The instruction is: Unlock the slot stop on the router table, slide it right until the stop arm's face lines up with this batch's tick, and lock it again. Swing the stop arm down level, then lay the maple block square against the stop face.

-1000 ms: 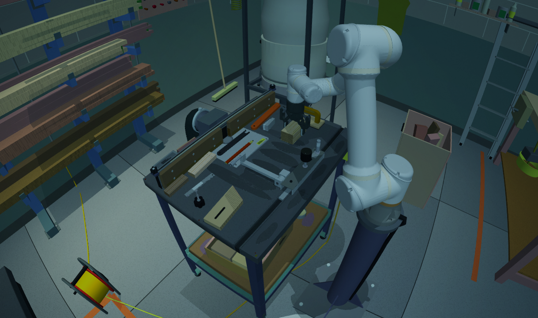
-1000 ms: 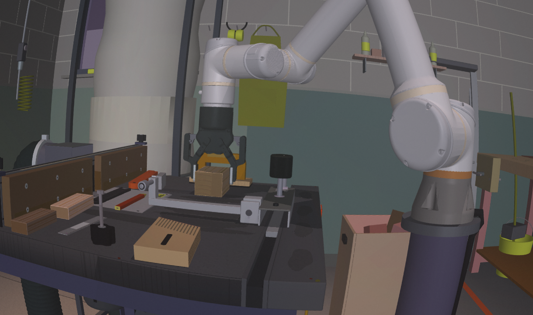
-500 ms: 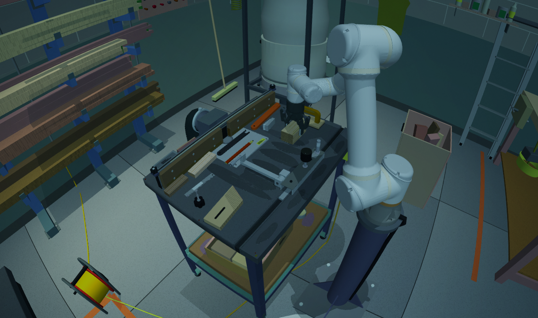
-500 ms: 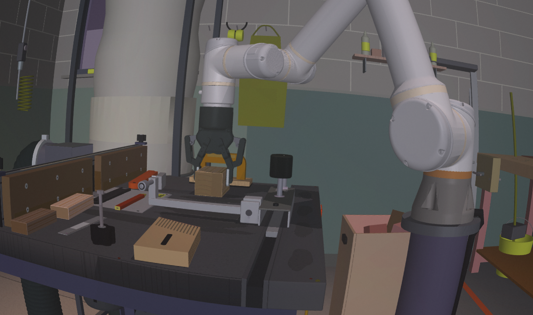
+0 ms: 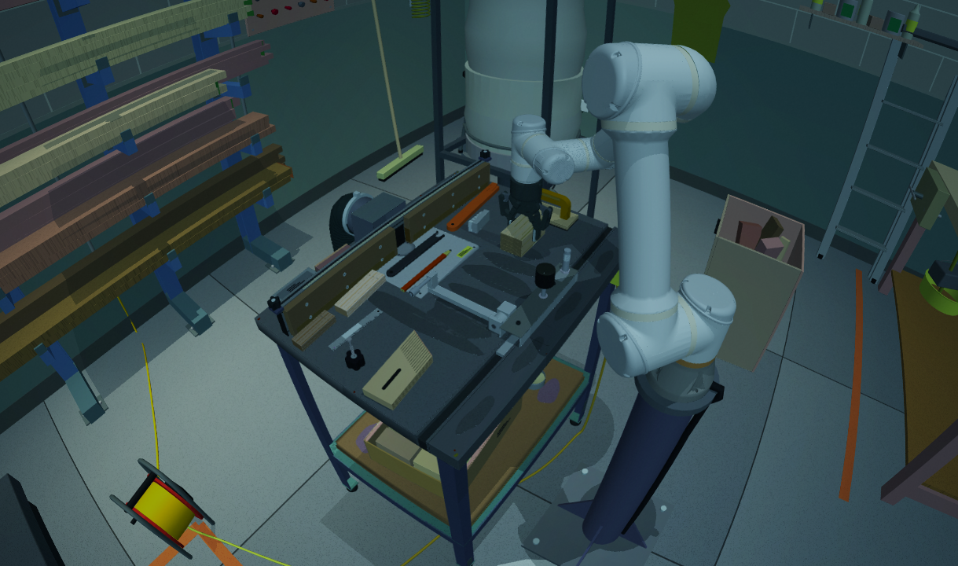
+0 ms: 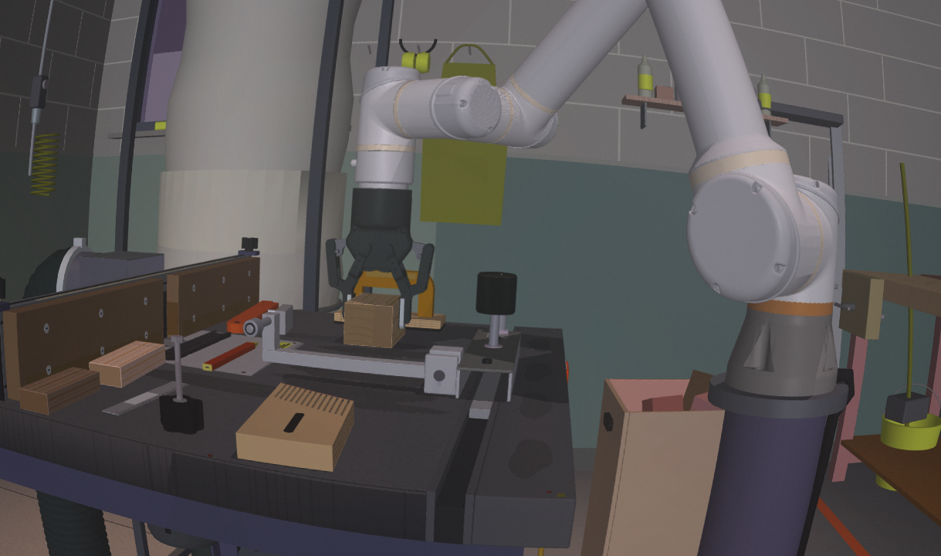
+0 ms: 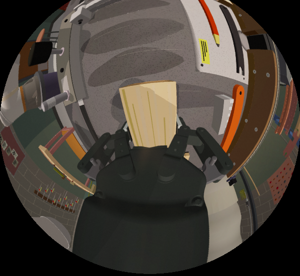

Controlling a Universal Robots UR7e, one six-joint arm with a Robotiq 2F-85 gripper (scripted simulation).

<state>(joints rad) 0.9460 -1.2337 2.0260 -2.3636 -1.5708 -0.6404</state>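
The maple block's (image 7: 149,113) near end is hidden under my gripper (image 7: 152,137) in the wrist camera. The pale block (image 6: 371,320) stands on the table's far right part, and my fingers (image 6: 375,308) are closed on its two sides. The slot stop (image 6: 440,372) sits in the table's slot near the right edge, with its black knob (image 6: 496,293) upright beside it. The stop arm (image 6: 349,361) lies level across the table, reaching left from the stop toward the fence. The block (image 5: 517,236) stands apart from the arm (image 5: 464,300), behind it.
The brown fence (image 6: 124,314) runs along the table's back edge, with two wood offcuts (image 6: 93,377) against it. An orange push handle (image 6: 418,294) stands just behind the block. A slotted tan board (image 6: 295,427) and a small black knob (image 6: 180,412) lie near the front.
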